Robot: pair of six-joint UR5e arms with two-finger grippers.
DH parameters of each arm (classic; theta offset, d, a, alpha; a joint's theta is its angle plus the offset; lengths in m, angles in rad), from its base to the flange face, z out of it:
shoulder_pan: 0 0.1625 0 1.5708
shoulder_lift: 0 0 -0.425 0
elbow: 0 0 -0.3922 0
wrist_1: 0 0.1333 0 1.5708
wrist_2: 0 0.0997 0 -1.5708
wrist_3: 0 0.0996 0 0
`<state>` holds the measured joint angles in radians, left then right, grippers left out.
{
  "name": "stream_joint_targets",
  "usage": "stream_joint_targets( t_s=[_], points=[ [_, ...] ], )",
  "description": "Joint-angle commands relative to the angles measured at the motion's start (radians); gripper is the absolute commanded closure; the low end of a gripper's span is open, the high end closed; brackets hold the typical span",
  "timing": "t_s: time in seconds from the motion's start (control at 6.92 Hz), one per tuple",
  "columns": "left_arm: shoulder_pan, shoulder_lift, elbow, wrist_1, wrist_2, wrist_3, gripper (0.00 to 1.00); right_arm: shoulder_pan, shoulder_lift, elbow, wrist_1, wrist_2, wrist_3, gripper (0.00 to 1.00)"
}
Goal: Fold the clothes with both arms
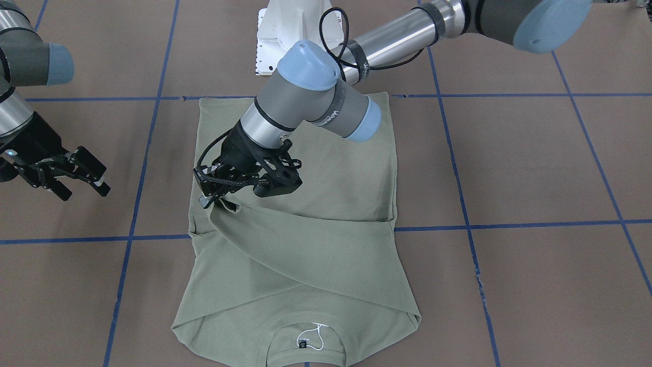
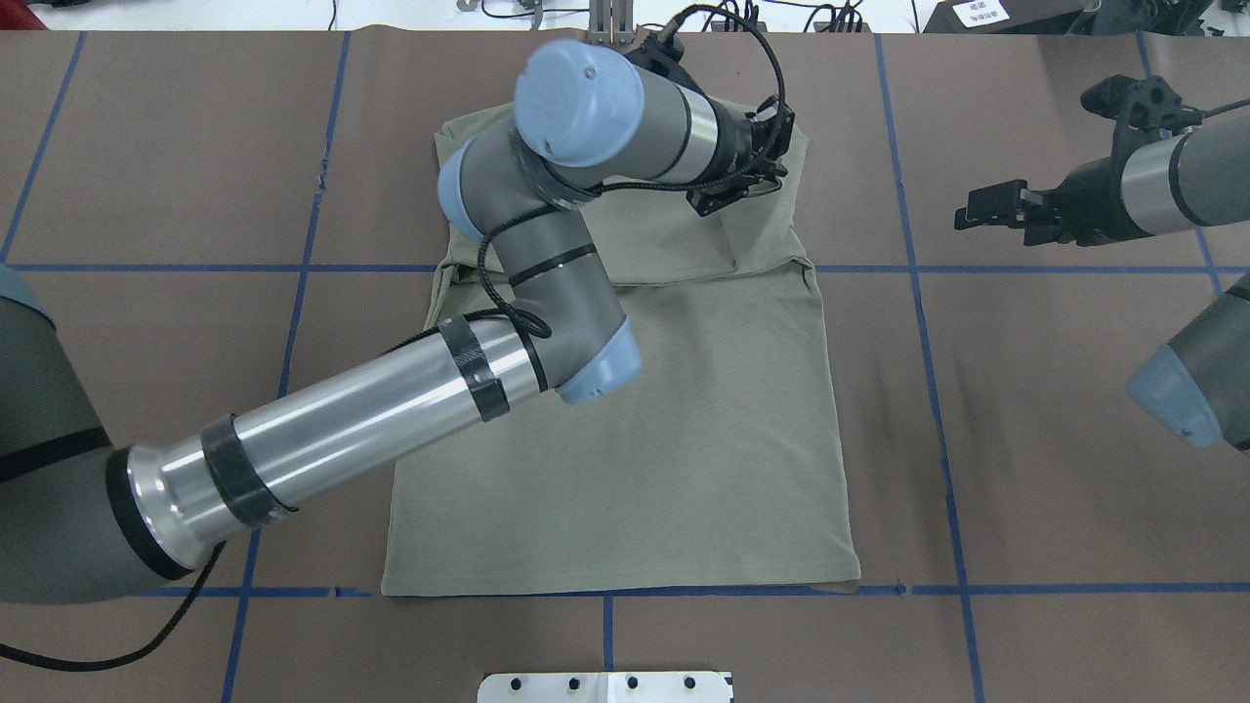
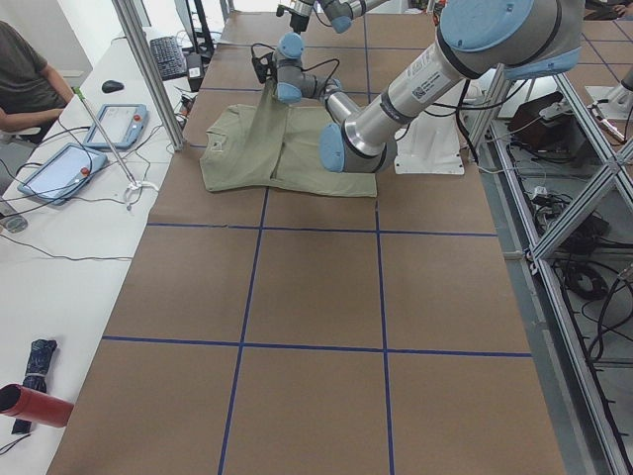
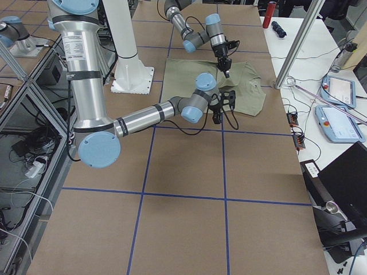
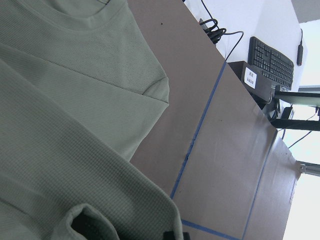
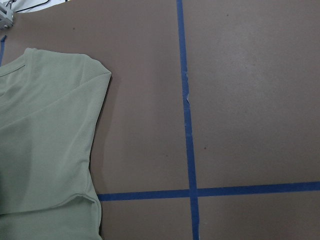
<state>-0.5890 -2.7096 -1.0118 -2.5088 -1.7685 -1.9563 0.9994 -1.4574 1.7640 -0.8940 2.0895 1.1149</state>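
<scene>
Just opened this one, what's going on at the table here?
The left gripper is pinching a sleeve of the green shirt near the cuff, with the sleeve drawn diagonally across the shirt's body. The shirt lies on the table. The right gripper hangs open off to the side, clear of the cloth.

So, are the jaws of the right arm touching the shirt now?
No, the right gripper, jaws open, hangs over the brown table cover, with a clear gap to the shirt.
</scene>
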Motion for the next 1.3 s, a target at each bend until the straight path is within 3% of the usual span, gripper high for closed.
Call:
stream_joint_targets(
  t_s=[0.0,0.14,0.29,0.43,0.58,0.87,1.16],
  points=[
    [0.066,-0.025,0.097,-0.068,0.13,-0.006,0.98,0.008,-0.015,0.0,0.006,0.006,-0.007,0.0],
    [0.073,-0.051,0.139,-0.082,0.141,-0.006,0.59,0.007,-0.017,0.0,0.006,0.006,-0.007,0.0],
    [0.08,-0.089,0.186,-0.084,0.146,-0.006,0.36,0.007,-0.017,0.0,0.006,0.006,-0.006,0.0],
    [0.099,-0.09,0.183,-0.084,0.168,-0.006,0.27,0.007,-0.017,0.0,0.006,0.006,-0.006,0.0],
    [0.101,-0.084,0.165,-0.093,0.166,-0.003,0.27,0.005,-0.015,0.0,0.006,0.006,-0.004,0.0],
    [0.095,0.098,-0.122,-0.073,0.129,0.011,0.28,-0.002,-0.009,0.02,0.007,0.011,0.069,0.0],
    [0.077,0.319,-0.43,0.034,0.049,0.069,0.29,-0.092,-0.02,0.095,0.006,-0.002,0.291,0.0]
  ],
)
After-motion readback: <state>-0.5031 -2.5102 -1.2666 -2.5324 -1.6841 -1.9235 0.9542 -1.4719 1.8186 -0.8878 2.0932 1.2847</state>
